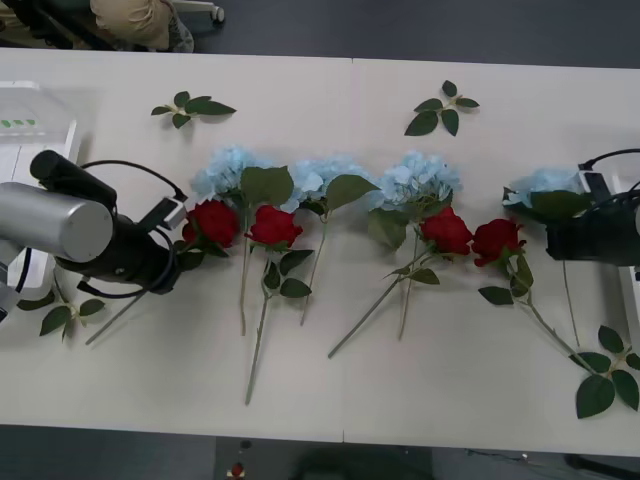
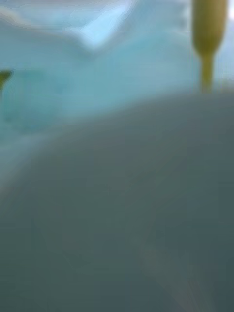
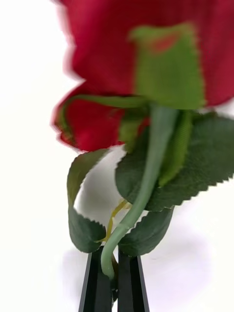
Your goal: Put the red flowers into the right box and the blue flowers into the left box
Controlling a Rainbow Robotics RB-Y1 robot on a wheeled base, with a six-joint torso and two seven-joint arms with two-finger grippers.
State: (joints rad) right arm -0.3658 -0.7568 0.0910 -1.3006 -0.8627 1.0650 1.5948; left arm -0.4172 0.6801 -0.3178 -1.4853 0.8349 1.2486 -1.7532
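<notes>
Progress looks slight, judging by how much lies on the table (image 1: 330, 390). At the far left the left box (image 1: 45, 125) sits at the table's edge, and I can make out no blue flower inside it. Just beside it, the left gripper (image 3: 115, 280) has its black fingers pinched on the stem of the leftmost rose (image 1: 213, 221), right below the bloom; this rose rests on the table, not yet lifted.

Moving right, three more red flowers (image 1: 275, 226) lie in a row with their stems pointing toward the robot, and three blue flowers (image 1: 232, 167) lie just behind them, heads nearly touching.

At the far right, the right gripper (image 1: 560, 235) sits over a fourth blue flower (image 1: 545, 185), its camera pressed against pale blue petals; whether its fingers are closed I cannot tell. The right box (image 1: 627, 195) is a mere sliver at the edge.

All eight flowers, it seems, remain to be sorted.
</notes>
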